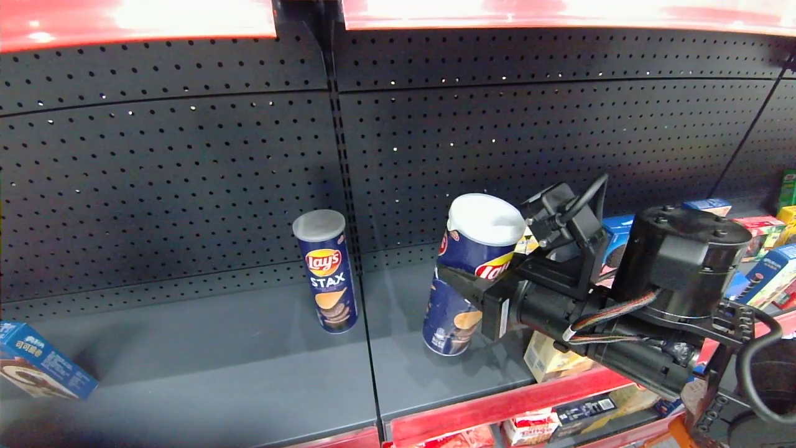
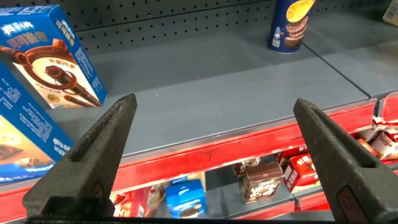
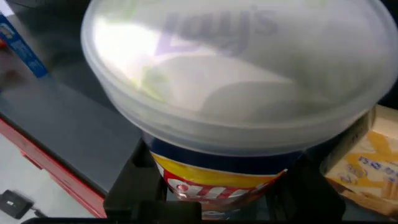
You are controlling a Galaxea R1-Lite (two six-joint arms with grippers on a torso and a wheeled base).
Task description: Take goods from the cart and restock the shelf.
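My right gripper clamps a tilted dark-blue, white-lidded crisp tube on the grey metal shelf, at three o'clock of its upright twin, seemingly to extend the row; my left gripper gapes wide, empty.

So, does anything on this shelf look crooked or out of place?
Yes. The chips can held by the right gripper leans with its top toward the right, while the other can beside it stands upright. The blue box at the left end of the shelf also sits askew.
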